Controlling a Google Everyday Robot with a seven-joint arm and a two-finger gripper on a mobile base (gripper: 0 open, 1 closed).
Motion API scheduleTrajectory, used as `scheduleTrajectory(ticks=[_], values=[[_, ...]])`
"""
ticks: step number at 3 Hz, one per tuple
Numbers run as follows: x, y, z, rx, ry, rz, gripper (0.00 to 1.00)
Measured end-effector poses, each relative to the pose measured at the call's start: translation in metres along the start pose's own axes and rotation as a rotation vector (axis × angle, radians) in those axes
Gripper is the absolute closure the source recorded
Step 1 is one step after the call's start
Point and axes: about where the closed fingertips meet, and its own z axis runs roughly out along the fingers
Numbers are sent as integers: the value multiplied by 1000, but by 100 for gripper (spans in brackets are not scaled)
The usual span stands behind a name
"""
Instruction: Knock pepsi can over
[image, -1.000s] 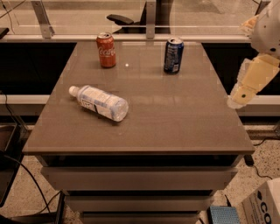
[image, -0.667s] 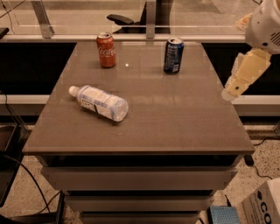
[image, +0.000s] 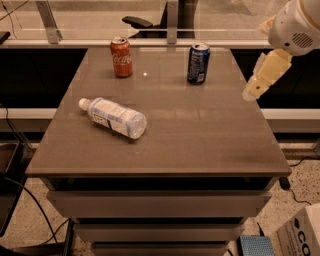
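Right of the pepsi can (image: 198, 63) and slightly nearer the camera, my gripper (image: 250, 93) is hanging in the air about level with the table (image: 200, 135) edge, tilting down toward the can and not touching it; it is spread wide open; the pepsi can is standing upright on the table's far part; left of the pepsi can, a red Coca-Cola can (image: 121, 57) is standing upright; nearer the camera and left of the pepsi can, a clear plastic bottle (image: 114, 117) is lying on its side.
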Motion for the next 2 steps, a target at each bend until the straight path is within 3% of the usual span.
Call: scheduleTrajectory(ticks=[2], values=[[4, -46, 33, -3, -51, 50, 0]])
